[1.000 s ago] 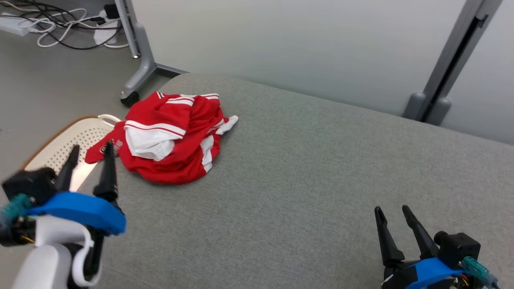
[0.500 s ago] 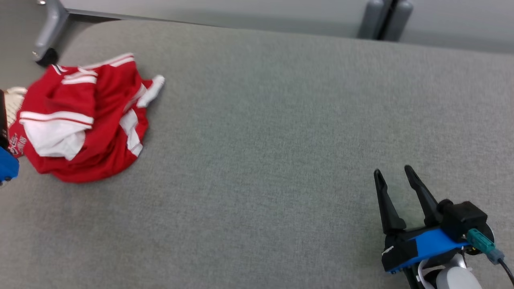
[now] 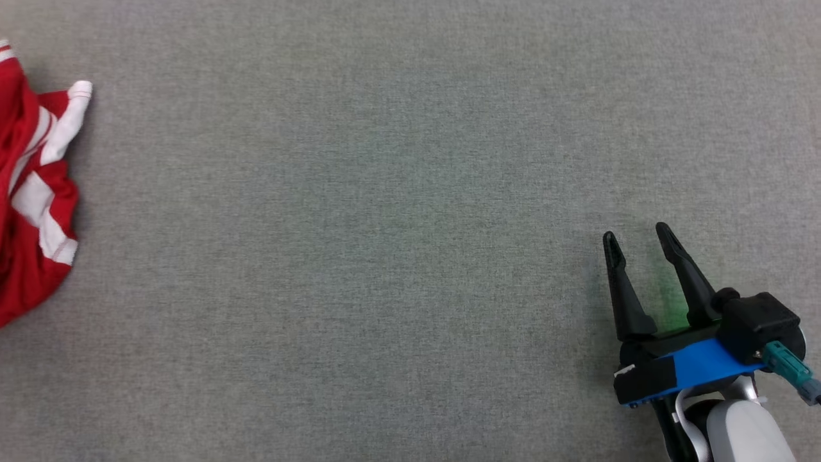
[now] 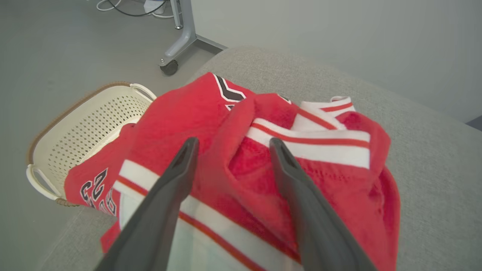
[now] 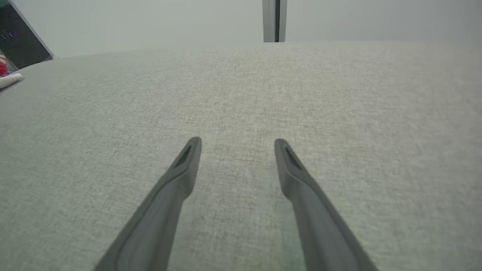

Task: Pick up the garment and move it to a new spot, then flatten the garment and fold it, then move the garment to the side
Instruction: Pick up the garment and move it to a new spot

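Left end effector is released, its two dark fingers spread wide and pointed down over the crumpled red garment. A raised red fold lies in the gap between them, and whether the tips touch the cloth cannot be told. Right end effector is likewise released and grasps nothing, with its fingers parted over bare cloth at the near right, well apart from the garment. The garment, red with white bands and thin red stripes, lies bunched at the left end of the tabletop, and in the head view only its right part shows at the left border. A flap bearing black numerals reaches the tabletop's left edge, just beside a cream perforated basket that stands on the floor below. The tabletop is covered in plain grey woven fabric and has a rounded far-left corner. Beyond it are a pale grey wall, the grey leg of a wheeled stand and some loose cables on the floor.
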